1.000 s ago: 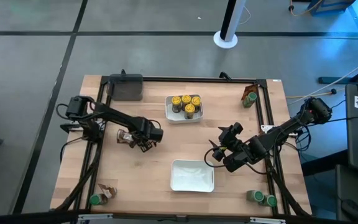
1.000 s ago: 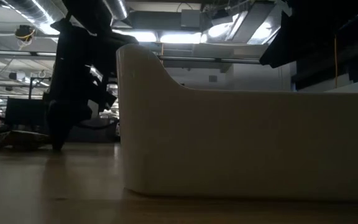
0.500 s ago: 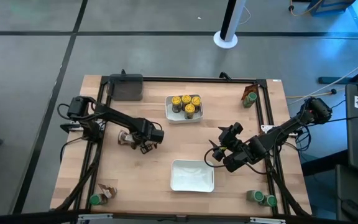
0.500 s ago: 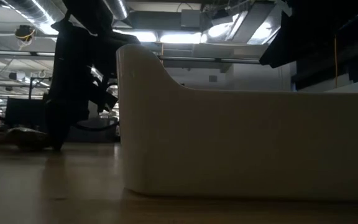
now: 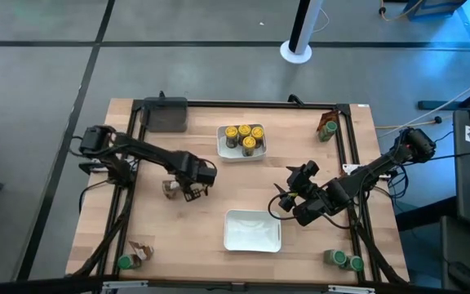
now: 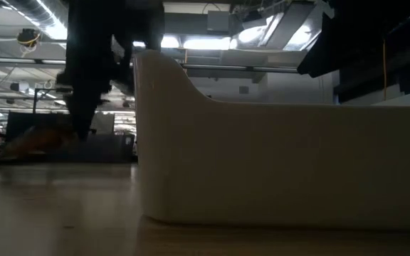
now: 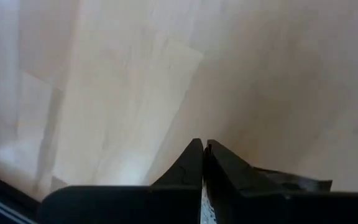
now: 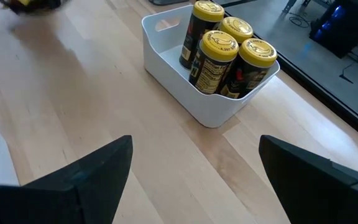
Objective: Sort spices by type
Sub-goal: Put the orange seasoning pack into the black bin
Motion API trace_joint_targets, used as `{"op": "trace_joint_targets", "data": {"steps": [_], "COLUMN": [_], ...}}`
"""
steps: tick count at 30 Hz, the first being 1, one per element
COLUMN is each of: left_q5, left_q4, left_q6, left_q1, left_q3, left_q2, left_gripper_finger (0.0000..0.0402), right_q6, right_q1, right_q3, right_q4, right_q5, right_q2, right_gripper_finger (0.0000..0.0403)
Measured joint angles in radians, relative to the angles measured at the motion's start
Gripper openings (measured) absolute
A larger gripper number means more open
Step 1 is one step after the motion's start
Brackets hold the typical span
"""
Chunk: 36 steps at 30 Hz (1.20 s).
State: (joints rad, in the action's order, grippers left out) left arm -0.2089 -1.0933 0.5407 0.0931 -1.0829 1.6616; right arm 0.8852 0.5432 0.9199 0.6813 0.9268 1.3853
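Both arms are dark, slim and jointed, trailing black cables. The left tool [image 5: 188, 193] ends in matte black, wedge-shaped fingers [image 7: 185, 171]; the right tool [image 8: 194, 180] has broad black fingers.

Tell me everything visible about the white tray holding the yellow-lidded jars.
The white tray is a small rectangular bin that looks like smooth plastic, with rounded corners, upright walls and a slot handle cut into one end wall. It stands flat on the wooden table, at the far middle in the high view, apart from both grippers. Four dark-labelled jars with yellow lids stand upright inside, packed close together and rising above its rim. Nothing else touches it.
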Motion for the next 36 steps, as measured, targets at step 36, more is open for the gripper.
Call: {"op": "trace_joint_targets", "data": {"steps": [36], "left_q5": [-0.345], "left_q4": [0.514], "left_q6": [-0.494], "left_q1": [-0.694], "left_q3": [-0.020], "left_q2": [-0.373], "left_gripper_finger": [0.0001], "right_q6": [-0.001], "right_q1": [0.000], "right_q3": [0.000], "right_q4": [0.001], "right_q5": [0.000], "right_q2": [0.000], "right_gripper_finger": [0.0349]}}
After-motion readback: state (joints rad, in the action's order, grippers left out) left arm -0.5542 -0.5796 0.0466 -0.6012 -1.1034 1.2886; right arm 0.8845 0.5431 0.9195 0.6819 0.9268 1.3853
